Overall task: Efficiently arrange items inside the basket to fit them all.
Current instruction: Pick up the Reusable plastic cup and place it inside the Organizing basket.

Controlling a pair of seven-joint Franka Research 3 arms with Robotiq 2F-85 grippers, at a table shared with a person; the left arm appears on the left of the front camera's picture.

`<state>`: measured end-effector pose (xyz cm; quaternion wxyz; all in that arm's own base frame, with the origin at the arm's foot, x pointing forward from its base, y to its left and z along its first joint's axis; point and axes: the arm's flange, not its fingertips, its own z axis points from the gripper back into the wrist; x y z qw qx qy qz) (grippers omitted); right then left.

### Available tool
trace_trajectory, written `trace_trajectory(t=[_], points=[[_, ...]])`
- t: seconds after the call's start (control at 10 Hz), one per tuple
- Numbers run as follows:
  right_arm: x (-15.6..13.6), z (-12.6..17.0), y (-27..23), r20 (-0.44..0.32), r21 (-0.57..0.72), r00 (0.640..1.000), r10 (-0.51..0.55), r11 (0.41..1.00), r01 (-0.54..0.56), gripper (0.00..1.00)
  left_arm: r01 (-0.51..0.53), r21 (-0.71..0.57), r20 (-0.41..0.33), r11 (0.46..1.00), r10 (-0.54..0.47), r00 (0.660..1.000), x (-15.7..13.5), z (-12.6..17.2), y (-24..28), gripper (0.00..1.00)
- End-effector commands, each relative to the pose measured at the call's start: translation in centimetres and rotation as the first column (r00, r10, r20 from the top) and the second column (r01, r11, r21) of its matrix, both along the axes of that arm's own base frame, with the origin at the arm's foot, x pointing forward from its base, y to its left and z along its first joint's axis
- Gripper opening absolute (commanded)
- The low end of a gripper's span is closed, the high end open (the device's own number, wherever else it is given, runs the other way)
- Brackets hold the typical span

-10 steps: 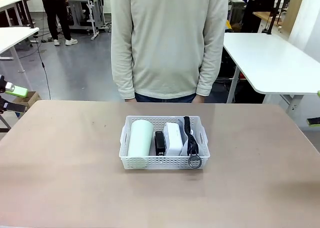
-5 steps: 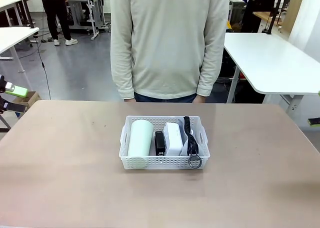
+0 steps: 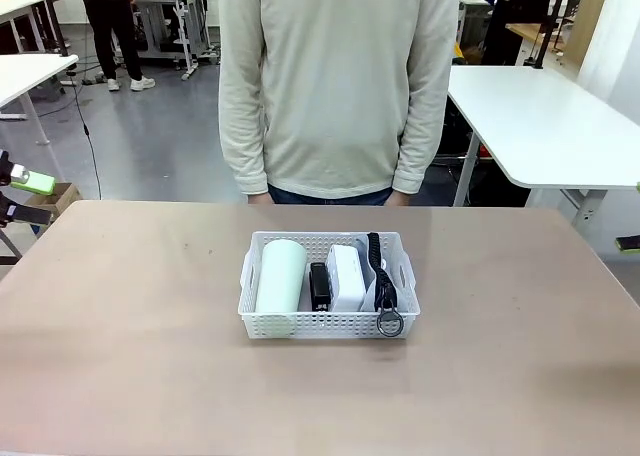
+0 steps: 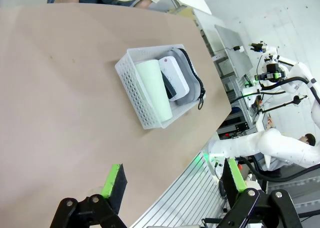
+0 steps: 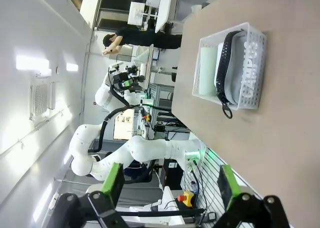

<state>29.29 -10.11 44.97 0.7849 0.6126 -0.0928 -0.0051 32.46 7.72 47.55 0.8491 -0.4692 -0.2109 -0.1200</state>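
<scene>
Front, left wrist and right wrist views of the packing task at an apparently finished stage. The shallow rectangular white plastic basket with perforated sides and cut-out handles (image 3: 328, 324) stands at the middle of the brown tabletop (image 3: 120, 356), well apart from both claws. Four items lie side by side inside it. Starting at the end nearer the left gripper (image 4: 172, 177), they are a pale green cup (image 3: 281, 276) on its side, a small black stapler (image 3: 320, 285), a white rounded rectangular box (image 3: 346, 276) and a grey "CAMPUS" pouch (image 5: 246, 63) standing on edge against the end wall nearer the right gripper (image 5: 168, 180). The pouch's black zipper strap (image 3: 380, 281) runs along the top, and its metal ring (image 3: 390, 324) hangs over the near rim.

The left gripper is spread wide and grips nothing; in its wrist view the basket lies far ahead of its green pads (image 4: 111, 175), across open table. The right gripper is likewise wide open and empty, drawn back off the table edge, with the basket far ahead of it.

A person in a pale long-sleeved top (image 3: 335, 76) stands at the far side, arms hanging.

Judgement: nothing lies loose on the table, every item sits within the walls, and no placing step appears to be left.
</scene>
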Motion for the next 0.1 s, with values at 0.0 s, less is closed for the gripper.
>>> trace_trajectory(t=[0.0], points=[[-0.03,0.56,0.09,-0.015,0.021,1.0,-0.008,1.0,0.009,1.0,0.011,-0.005,0.008,1.0,-0.011,1.0,-0.17,0.02,0.15,1.0]])
